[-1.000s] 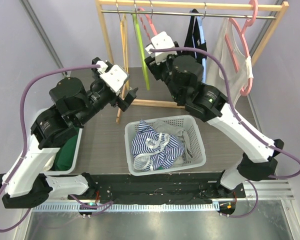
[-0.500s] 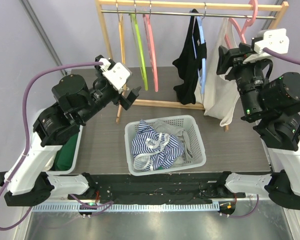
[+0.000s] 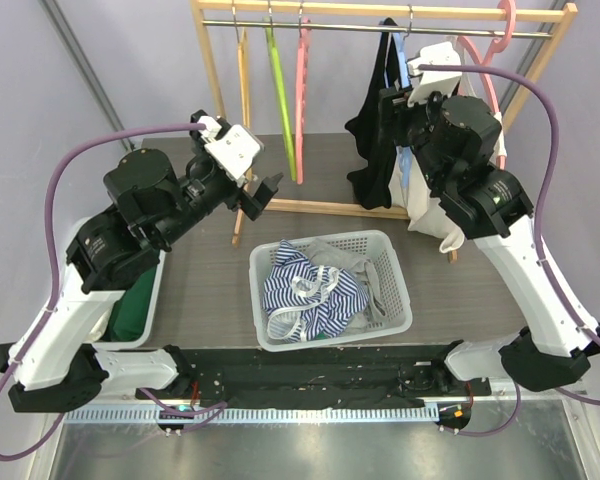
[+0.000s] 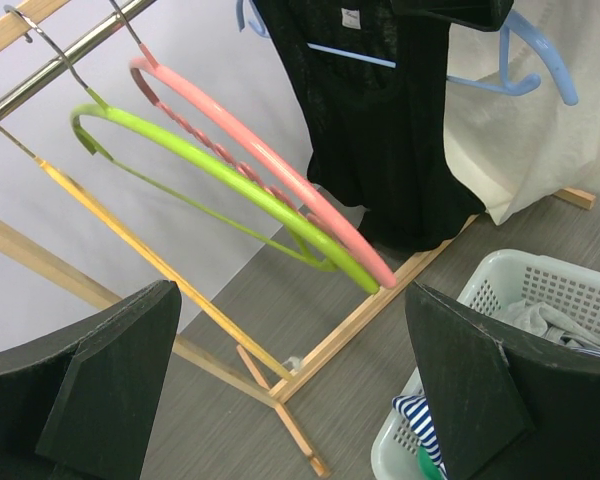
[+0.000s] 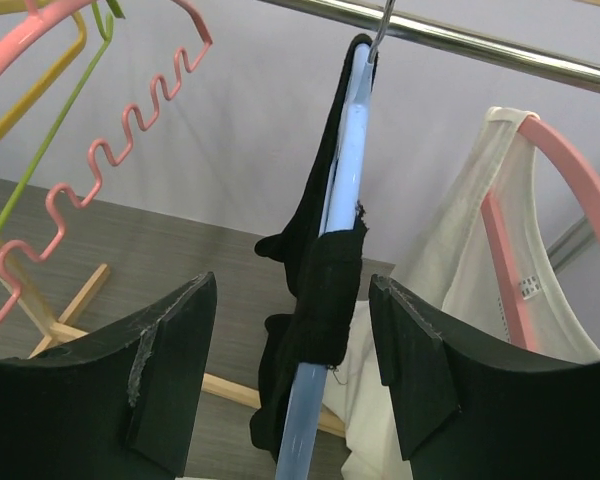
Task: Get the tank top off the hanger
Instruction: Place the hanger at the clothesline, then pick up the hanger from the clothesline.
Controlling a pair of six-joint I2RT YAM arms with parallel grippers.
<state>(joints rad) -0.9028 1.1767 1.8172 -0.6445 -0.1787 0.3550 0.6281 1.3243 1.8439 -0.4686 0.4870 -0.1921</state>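
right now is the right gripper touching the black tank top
Cannot tell. Right wrist view: the black tank top hangs between the right gripper fingers, close beside one, no plain gap.

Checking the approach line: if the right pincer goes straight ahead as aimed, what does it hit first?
Probably the black tank top draped on the blue hanger, which sits centred ahead of the right pincer, whose jaws stand open. The gap to it is hard to judge.
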